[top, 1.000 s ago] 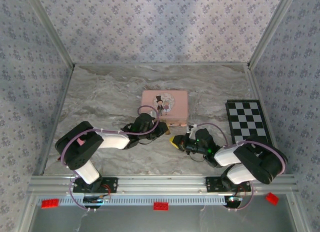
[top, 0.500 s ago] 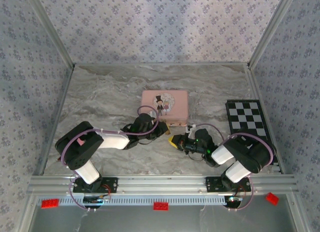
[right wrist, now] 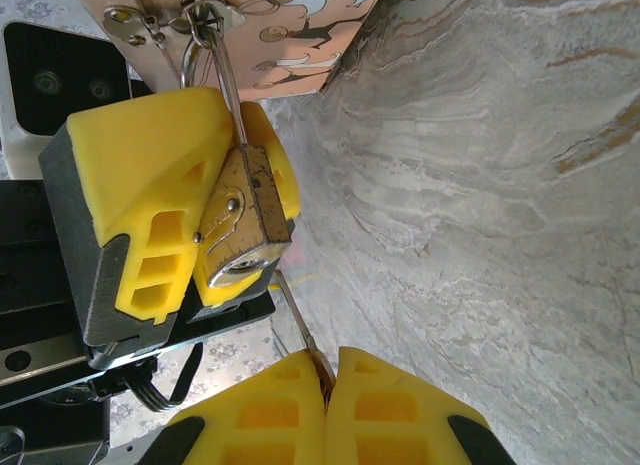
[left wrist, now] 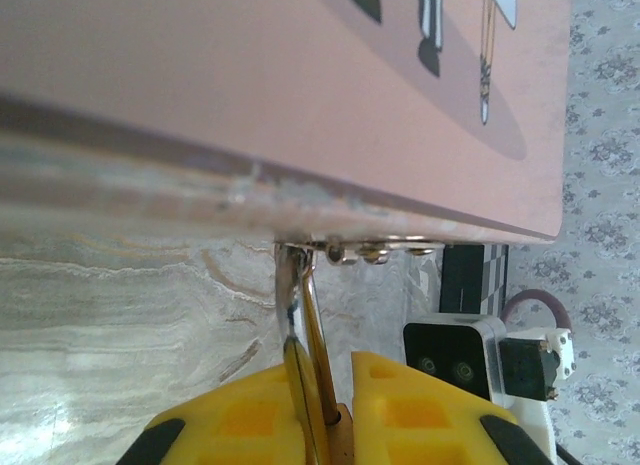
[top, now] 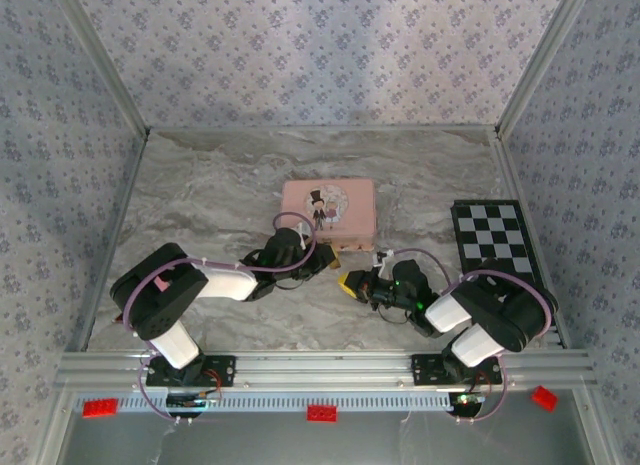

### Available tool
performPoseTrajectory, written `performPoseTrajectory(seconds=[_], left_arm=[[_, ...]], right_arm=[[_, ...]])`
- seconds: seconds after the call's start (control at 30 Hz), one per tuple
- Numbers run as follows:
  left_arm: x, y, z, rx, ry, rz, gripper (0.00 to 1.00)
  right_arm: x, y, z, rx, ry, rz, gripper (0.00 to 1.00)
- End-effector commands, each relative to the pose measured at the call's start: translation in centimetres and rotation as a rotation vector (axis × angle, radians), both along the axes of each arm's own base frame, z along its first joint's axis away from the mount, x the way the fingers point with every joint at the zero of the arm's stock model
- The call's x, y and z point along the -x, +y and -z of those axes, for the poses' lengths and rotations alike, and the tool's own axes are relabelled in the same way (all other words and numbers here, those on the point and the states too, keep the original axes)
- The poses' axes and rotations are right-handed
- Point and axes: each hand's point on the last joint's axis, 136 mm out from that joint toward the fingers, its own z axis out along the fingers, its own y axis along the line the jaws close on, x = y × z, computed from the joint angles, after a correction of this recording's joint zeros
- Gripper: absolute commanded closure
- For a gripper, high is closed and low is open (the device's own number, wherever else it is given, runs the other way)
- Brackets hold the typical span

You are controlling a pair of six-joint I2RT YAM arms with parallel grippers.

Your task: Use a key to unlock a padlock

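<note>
Two pincers meet just below the pink rectangular tin (top: pixel 328 207), mid-frame in the top view. In the right wrist view, the left pincer (right wrist: pixel 215 175) is clamped on the small brass padlock (right wrist: pixel 245 220) at upper left, whose thin silver shackle (right wrist: pixel 215 45) hooks through the tin's hasp. The right pincer (right wrist: pixel 325 380), fully closed at bottom centre, pinches the thin silvery key (right wrist: pixel 298 325). The key's blade slants up-left, its tip at the padlock's lower face. Whether it has entered the keyway I cannot tell.
</note>
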Motion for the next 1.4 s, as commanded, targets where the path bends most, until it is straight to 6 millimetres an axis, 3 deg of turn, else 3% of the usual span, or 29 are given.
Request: performPoseTrajectory(seconds=[0.0, 1.37], left_arm=[[-0.2, -0.4, -0.7, 0.097, 0.065, -0.017, 0.97], [-0.1, -0.8, -1.7, 0.155, 0.038, -0.005, 0.98]], right_arm=[[-0.2, 0.3, -1.0, -0.031, -0.017, -0.003, 1.00], [-1.6, 0.9, -2.5, -0.104, -0.045, 0.015, 1.00]])
